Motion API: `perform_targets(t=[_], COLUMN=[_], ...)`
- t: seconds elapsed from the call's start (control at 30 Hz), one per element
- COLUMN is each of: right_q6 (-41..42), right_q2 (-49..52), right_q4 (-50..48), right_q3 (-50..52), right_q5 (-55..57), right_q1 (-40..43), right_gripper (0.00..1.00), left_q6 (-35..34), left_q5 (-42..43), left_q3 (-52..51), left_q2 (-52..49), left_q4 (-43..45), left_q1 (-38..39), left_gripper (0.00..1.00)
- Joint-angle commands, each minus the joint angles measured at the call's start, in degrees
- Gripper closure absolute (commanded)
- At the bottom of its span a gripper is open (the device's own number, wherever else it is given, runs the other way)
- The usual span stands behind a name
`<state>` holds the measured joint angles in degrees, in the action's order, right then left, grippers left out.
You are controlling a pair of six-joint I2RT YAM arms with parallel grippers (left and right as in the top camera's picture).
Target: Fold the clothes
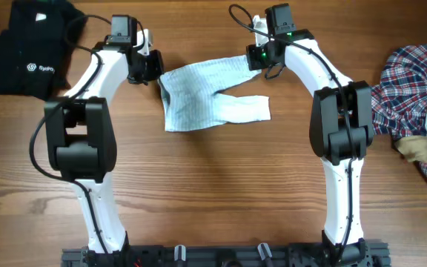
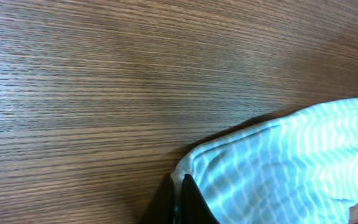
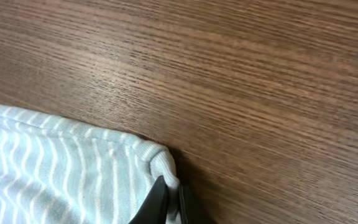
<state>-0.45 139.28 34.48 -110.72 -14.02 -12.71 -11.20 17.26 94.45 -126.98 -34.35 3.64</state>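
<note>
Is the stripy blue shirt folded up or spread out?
Mostly spread out. The striped garment lies flat on the table, one part flopped over, its far corners pinched by the left gripper and right gripper.

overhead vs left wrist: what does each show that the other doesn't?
Overhead only: the striped garment whole, the right end effector at its other corner, the black logo garment and the plaid shirt. Left wrist only: a close-up of the left end effector shut on the hem corner. Both: the striped garment on the wood table.
</note>
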Motion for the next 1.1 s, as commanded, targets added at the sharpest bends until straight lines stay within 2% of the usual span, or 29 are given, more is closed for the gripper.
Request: perform_targets(t=[0.0, 0.57, 1.07], right_q6=[0.7, 0.4, 0.5], right_q2=[-1.4, -2.8, -5.6], right_q4=[0.5, -2.5, 2.5], right_q3=[0.7, 0.7, 0.7], right_q5=[-1.7, -1.7, -1.7], right_q1=[0.0, 0.0, 0.0], right_gripper=[0.95, 0.96, 0.96], left_q6=[0.5, 4.9, 6.5], left_q5=[1.2, 1.9, 1.8], left_q3=[0.1, 0.1, 0.1], left_q2=[2.4, 5.9, 7.8], left_q4=[0.1, 0.1, -5.4], left_q1=[1.5, 2.4, 5.9], left_gripper=[0.96, 0.96, 0.96])
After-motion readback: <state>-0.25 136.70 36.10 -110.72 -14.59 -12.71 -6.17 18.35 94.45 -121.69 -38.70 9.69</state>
